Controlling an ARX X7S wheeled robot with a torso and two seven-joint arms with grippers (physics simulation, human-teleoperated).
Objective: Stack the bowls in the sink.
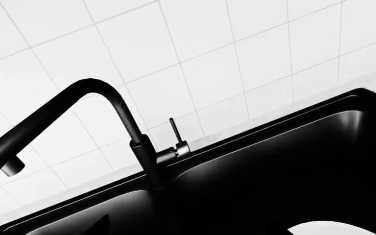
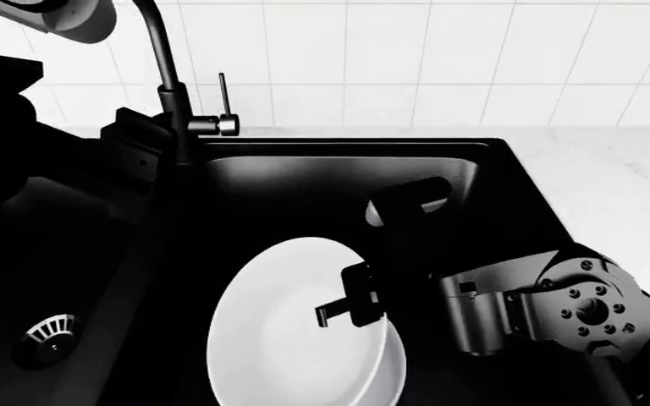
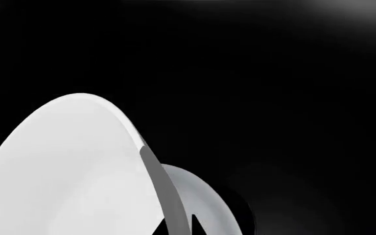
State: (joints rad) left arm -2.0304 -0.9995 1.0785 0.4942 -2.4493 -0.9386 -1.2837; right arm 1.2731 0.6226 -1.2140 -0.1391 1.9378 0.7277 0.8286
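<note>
1. The right tool (image 2: pixel 342 309) grips the rim of the upper white bowl (image 2: pixel 291 330), its fingers pinched on the edge. That bowl sits tilted over the lower bowl (image 3: pixel 201 200) in the right basin of the sink (image 2: pixel 494 169), towards its near edge.
2. Letting go while the bowl leans this much could make it slide off or rock instead of nesting flat.
3. The glossy rim gives a thin hold; any twist might slip it loose and drop it hard.
4. The faucet (image 2: pixel 162 59) stands at the sink's back edge, beside the left arm; a careless swing there could strike it.
5. The left tool itself is hidden, so I cannot tell its state.
</note>
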